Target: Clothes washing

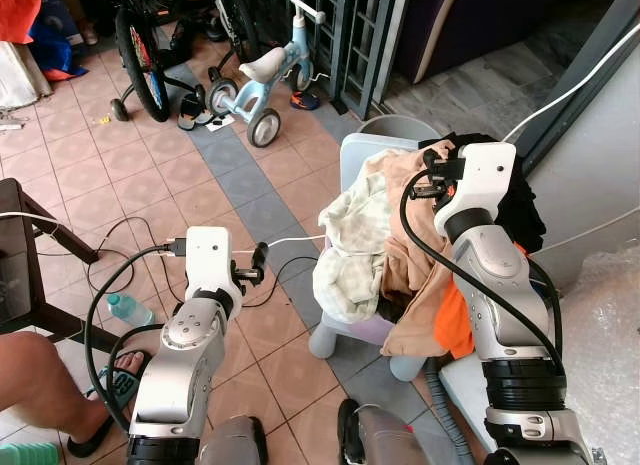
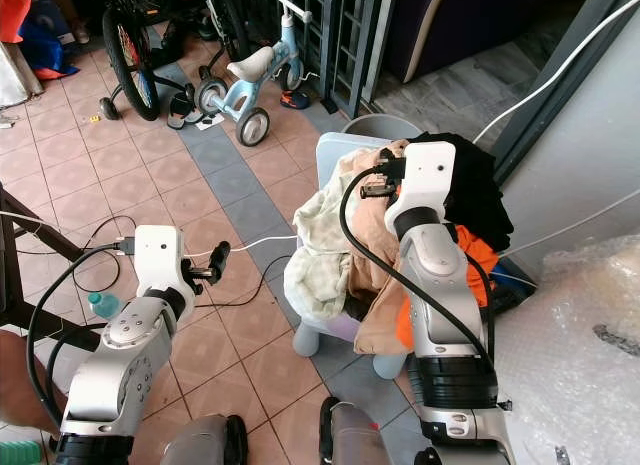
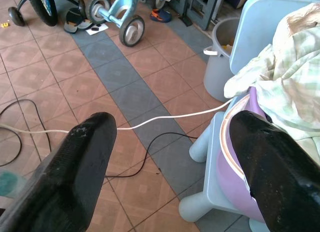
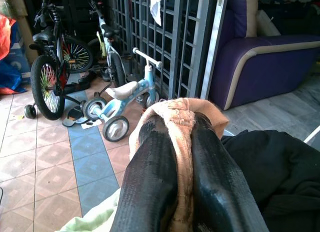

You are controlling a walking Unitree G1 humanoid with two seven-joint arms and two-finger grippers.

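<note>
The right hand (image 4: 175, 157) is clamped on a fold of the peach cloth (image 1: 415, 235), lifted above the laundry pile. The left hand (image 3: 170, 167) hangs open over the floor at about nine o'clock of the pile, holding nothing. The clothes sit heaped in a purple basin (image 3: 232, 177) on a pale blue chair (image 1: 365, 150): a checked cloth (image 1: 350, 250), a black garment (image 4: 280, 167) and something orange. Washing seems barely begun; only one piece is picked. The peach cloth hangs long axis vertical, from the hand down to six o'clock.

open tiled floor (image 1: 150, 175), cables (image 1: 120, 245) across it
</note>
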